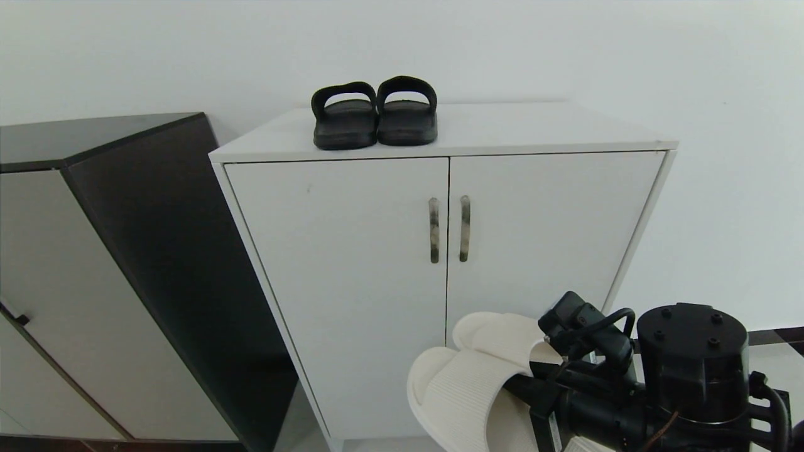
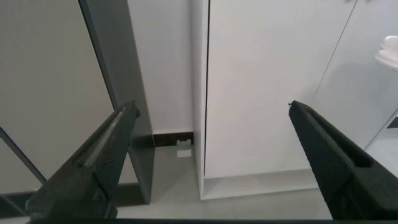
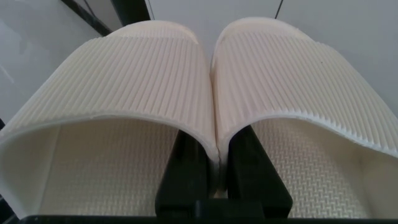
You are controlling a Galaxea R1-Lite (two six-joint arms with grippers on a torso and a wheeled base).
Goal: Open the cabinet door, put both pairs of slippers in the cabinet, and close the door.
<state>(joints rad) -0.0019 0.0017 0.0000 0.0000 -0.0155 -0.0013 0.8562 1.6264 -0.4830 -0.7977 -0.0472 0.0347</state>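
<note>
The white cabinet (image 1: 352, 263) stands with both doors shut, its two metal handles (image 1: 434, 230) side by side at the middle. A pair of black slippers (image 1: 375, 113) rests on its top. My right gripper (image 3: 214, 177) is shut on a pair of white ribbed slippers (image 1: 468, 376), pinching their two inner edges together, low in front of the right door. The white slippers (image 3: 205, 81) hang over the gripper's fingers (image 3: 180, 168). My left gripper (image 2: 211, 162) is open and empty, near the floor facing the cabinet's left corner (image 2: 205, 124).
A black and grey cabinet (image 1: 125, 263) stands close on the left, with a narrow gap to the white one. A white wall runs behind. Grey floor (image 2: 186, 199) lies below the cabinets.
</note>
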